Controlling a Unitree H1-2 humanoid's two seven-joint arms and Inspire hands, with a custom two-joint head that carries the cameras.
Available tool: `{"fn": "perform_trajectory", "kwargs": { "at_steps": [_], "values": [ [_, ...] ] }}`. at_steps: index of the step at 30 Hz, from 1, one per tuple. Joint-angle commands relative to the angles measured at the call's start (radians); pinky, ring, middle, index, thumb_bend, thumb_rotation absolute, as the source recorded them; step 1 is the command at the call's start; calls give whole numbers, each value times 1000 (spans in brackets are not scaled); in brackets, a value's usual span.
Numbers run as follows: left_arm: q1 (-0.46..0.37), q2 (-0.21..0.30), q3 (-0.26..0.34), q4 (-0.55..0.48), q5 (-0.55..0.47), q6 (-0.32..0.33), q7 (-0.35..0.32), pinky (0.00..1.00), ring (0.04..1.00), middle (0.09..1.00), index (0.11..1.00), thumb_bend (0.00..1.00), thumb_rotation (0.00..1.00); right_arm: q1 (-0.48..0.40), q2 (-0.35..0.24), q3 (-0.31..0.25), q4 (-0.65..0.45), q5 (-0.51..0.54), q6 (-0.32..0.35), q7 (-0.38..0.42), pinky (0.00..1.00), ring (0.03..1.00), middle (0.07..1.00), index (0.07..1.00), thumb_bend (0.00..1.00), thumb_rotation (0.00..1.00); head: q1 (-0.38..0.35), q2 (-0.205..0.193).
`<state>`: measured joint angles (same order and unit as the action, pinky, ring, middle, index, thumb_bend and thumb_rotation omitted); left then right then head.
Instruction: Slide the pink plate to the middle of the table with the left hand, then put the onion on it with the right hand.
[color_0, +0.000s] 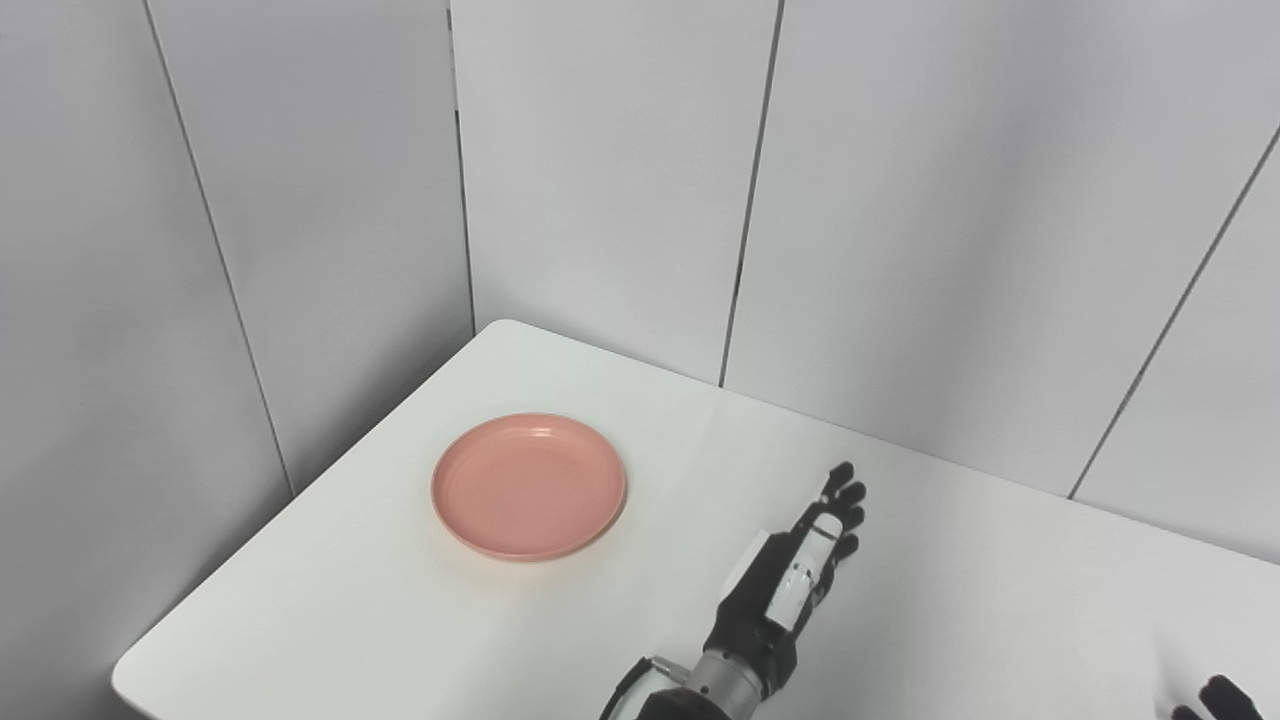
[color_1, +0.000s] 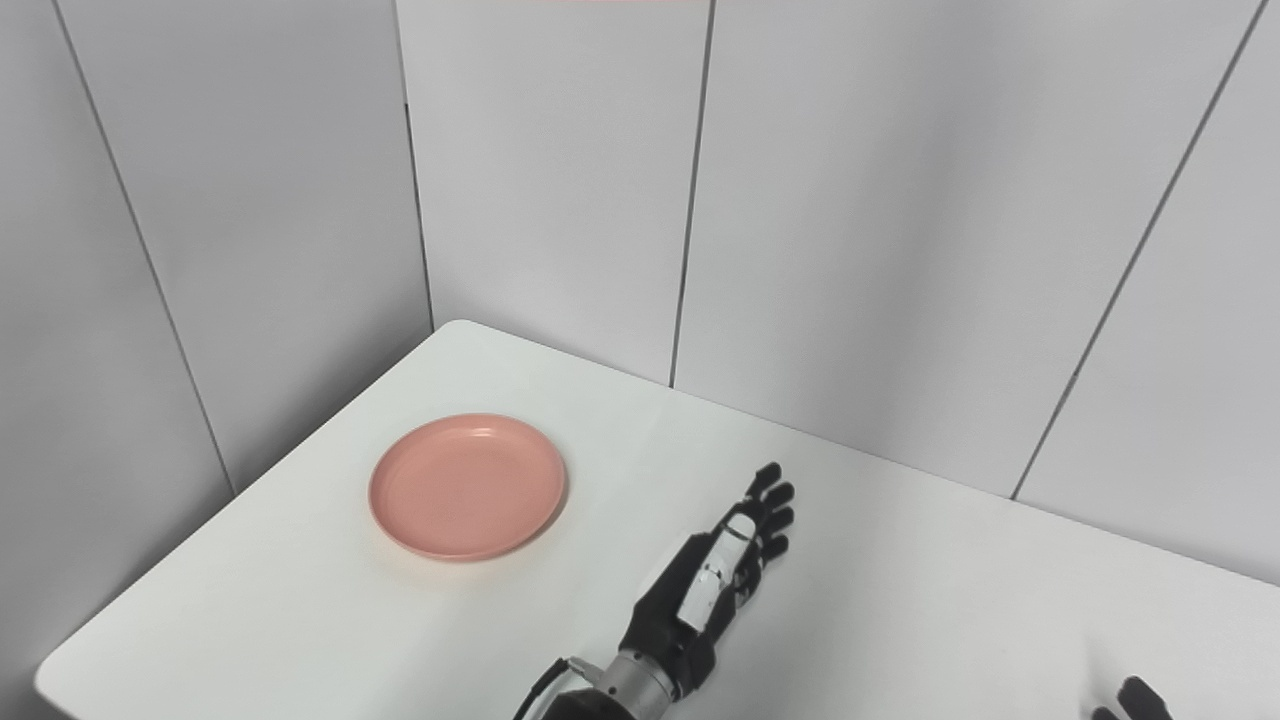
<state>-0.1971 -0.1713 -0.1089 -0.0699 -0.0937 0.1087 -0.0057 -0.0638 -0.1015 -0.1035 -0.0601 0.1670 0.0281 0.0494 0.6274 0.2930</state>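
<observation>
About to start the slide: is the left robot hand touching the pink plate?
Apart. The left eye view shows bare table between the left robot hand and the pink plate.

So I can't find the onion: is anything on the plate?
No. The plate is bare; its whole inside shows and nothing covers it. The left hand is to its right, apart from it. No onion shows in either view.
</observation>
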Motion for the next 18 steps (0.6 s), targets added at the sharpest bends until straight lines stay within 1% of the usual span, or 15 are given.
{"fn": "perform_trajectory", "kwargs": {
  "at_steps": [1, 5, 10, 13, 14, 18],
  "values": [
    [-46, -4, 14, -71, 0, 23, 11, 1000, 1000, 1000, 1000, 424, 1000, 13, 13, -1, 27, 3, -6, -2, 763, 854, 886, 834, 286, 991, 9, -4],
    [-75, 4, 41, -123, 9, 32, 21, 1000, 995, 1000, 998, 405, 1000, 11, 12, -1, 28, 8, -3, 0, 751, 853, 886, 836, 286, 999, 10, -7],
    [-106, 8, 81, -161, 2, 35, 42, 969, 976, 988, 975, 422, 1000, 10, 5, 0, 40, 5, -13, 4, 717, 840, 876, 824, 279, 982, 9, -7],
    [-120, 28, 110, -183, -5, 25, 44, 959, 969, 981, 962, 432, 1000, 11, 9, 0, 34, 1, -8, -3, 688, 831, 869, 814, 274, 978, 12, -6],
    [-123, 35, 117, -188, -4, 21, 44, 956, 960, 974, 958, 436, 1000, 11, 10, -1, 34, 2, -9, -4, 674, 824, 864, 808, 257, 986, 12, -6],
    [-142, 57, 173, -211, -20, 8, 55, 960, 965, 977, 962, 415, 1000, 12, 9, -3, 37, 4, -11, -4, 646, 806, 851, 792, 251, 984, 16, -6]
  ]
}}
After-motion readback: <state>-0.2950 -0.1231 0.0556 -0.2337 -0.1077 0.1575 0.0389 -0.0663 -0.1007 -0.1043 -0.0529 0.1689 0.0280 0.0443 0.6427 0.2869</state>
